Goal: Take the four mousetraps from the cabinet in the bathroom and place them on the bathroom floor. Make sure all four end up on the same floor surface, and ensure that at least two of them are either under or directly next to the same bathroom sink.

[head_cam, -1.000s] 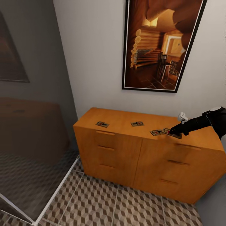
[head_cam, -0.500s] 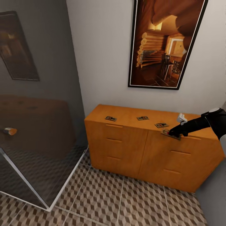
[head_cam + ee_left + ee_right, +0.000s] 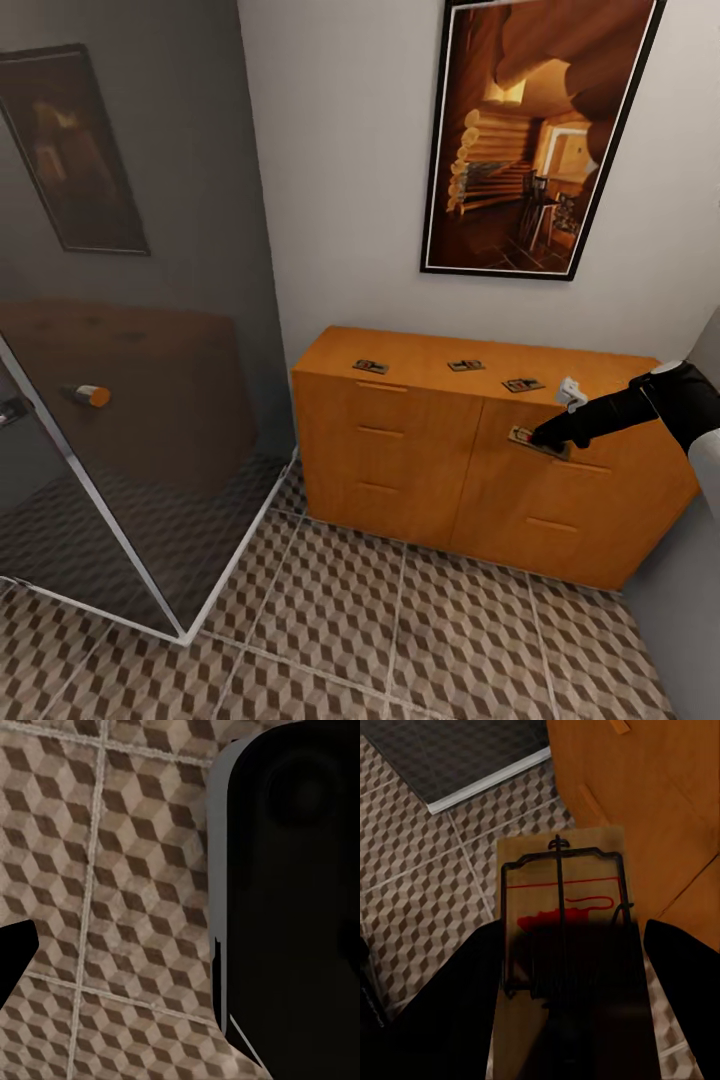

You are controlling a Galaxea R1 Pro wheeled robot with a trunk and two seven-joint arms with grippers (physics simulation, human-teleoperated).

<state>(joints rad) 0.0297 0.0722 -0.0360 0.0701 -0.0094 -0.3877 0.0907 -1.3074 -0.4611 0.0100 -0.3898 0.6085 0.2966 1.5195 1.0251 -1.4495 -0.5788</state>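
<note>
The orange-brown cabinet (image 3: 400, 450) stands against the white wall. Three mousetraps lie on its top: one at the left (image 3: 370, 366), one in the middle (image 3: 466, 365) and one toward the right (image 3: 523, 384). My right gripper (image 3: 548, 437) is shut on a fourth mousetrap (image 3: 528, 438), held in the air just past the cabinet's front edge, at the level of the top drawer. In the right wrist view this mousetrap (image 3: 562, 907) sits between the dark fingers, red mark up, over the bathroom floor (image 3: 427, 892). My left gripper (image 3: 150, 967) hangs open over the bathroom floor (image 3: 127, 870).
A glass shower enclosure with a white frame (image 3: 185, 625) fills the left side, close to the cabinet's left end. A framed picture (image 3: 530, 140) hangs above the cabinet. Cube-patterned floor (image 3: 400, 640) stretches in front of the cabinet. A grey wall (image 3: 685, 610) borders the right.
The head camera has pulled back and the view has shifted. My right gripper has carried its mousetrap off the cabinet top, forward past the front edge and a little lower.
</note>
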